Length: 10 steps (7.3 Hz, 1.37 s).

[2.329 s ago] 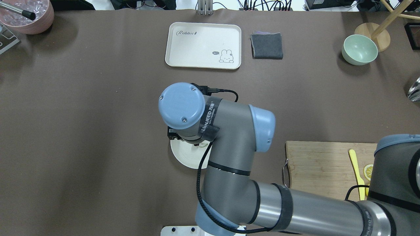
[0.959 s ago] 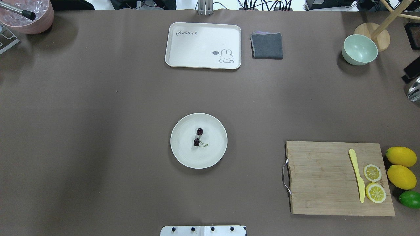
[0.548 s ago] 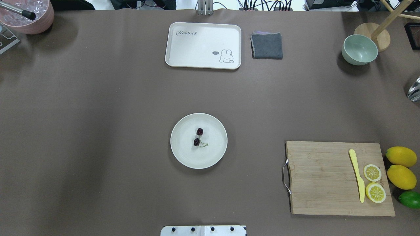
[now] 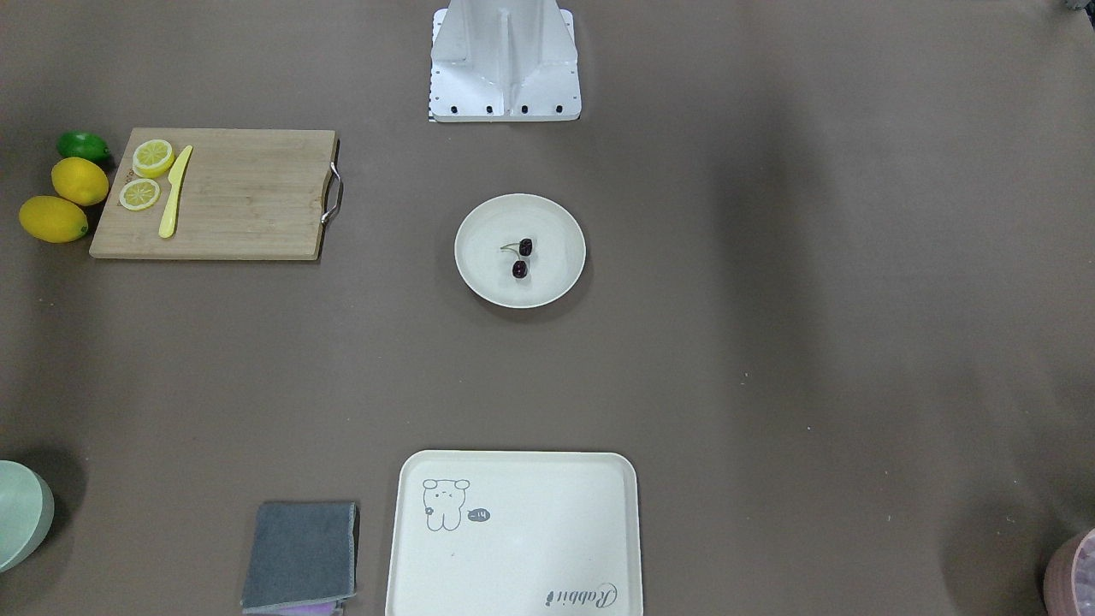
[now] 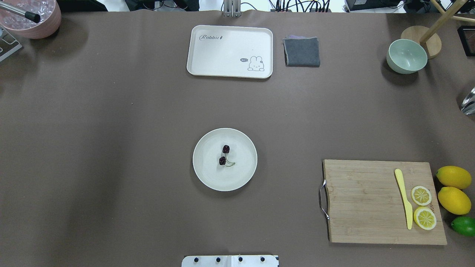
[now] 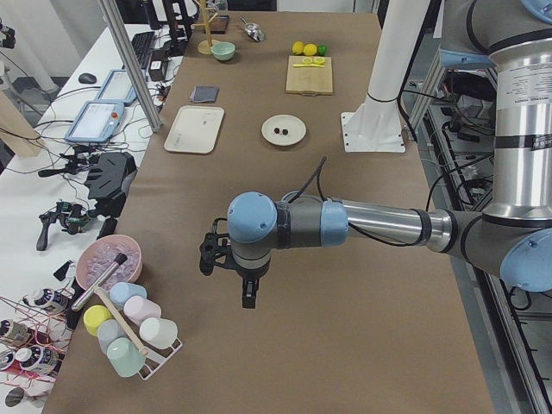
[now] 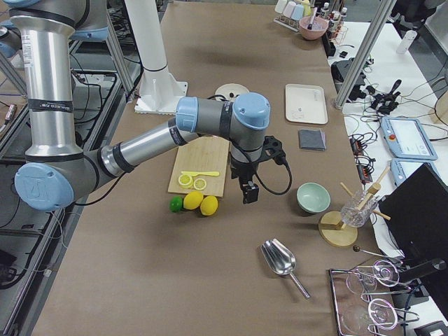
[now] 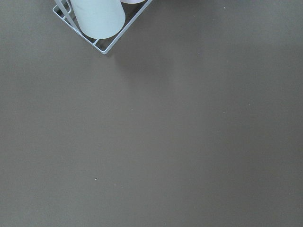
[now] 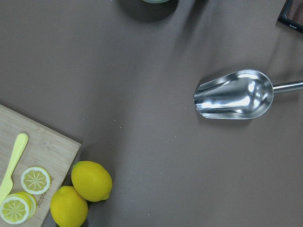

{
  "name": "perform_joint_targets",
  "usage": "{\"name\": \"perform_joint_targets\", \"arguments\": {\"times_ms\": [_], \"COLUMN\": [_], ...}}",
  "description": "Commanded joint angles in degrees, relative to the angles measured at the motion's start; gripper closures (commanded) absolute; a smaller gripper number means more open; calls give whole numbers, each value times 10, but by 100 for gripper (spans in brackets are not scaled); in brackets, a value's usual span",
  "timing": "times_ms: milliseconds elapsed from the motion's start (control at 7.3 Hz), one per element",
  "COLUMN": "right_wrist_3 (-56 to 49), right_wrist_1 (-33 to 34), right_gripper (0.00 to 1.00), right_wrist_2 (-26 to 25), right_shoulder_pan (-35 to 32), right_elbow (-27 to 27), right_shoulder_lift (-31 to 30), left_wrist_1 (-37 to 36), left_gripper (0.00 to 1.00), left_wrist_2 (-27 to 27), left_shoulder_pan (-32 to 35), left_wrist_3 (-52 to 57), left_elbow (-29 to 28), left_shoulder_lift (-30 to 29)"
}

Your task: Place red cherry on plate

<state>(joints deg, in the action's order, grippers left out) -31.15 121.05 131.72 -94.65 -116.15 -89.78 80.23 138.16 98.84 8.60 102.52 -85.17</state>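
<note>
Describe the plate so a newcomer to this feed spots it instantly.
Find the robot's white base at the table's edge. Straight ahead lies the plate, with the red cherry on it. Unlike the rabbit tray beyond, it is round and unmarked.

Robotics lab: teach pendants (image 6: 91, 121), cabled side bench (image 6: 52, 86), aluminium posts (image 6: 131, 65).

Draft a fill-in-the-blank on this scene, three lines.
1. The red cherry lies on the round off-white ____.
2. The yellow knife lies on the wooden ____, beside two lemon slices.
3. Near the lime sit ____ whole lemons.
Missing words: plate; cutting board; two.
</note>
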Motion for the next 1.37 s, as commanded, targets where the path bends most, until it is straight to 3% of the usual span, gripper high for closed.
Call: {"name": "perform_joint_targets", "arguments": {"times_ms": [0,274,411,685,959,1233], "right_wrist_3": [57,165,233,198,147,147], "right_wrist_1": [34,90,92,86,81,12], "right_gripper": [0,0,0,0,0,0], "right_wrist_2": [21,35,35,35,35,80], "right_shoulder_pan": [-4,24,69,102,100,100], "right_elbow": [-76,-87,-86,11,56,140], "right_shoulder_lift": [-23,33,66,136,143,153], "left_wrist_1": [0,0,0,1,8,9], "left_gripper": [2,2,2,2,2,2], "left_wrist_2": [0,0,0,1,1,1], "left_shoulder_pan": [0,1,1,1,0,1], "left_wrist_3": [0,0,1,1,0,0], "left_elbow": [4,9,8,8,8,8], "left_shoulder_lift": [0,2,2,1,1,2]}}
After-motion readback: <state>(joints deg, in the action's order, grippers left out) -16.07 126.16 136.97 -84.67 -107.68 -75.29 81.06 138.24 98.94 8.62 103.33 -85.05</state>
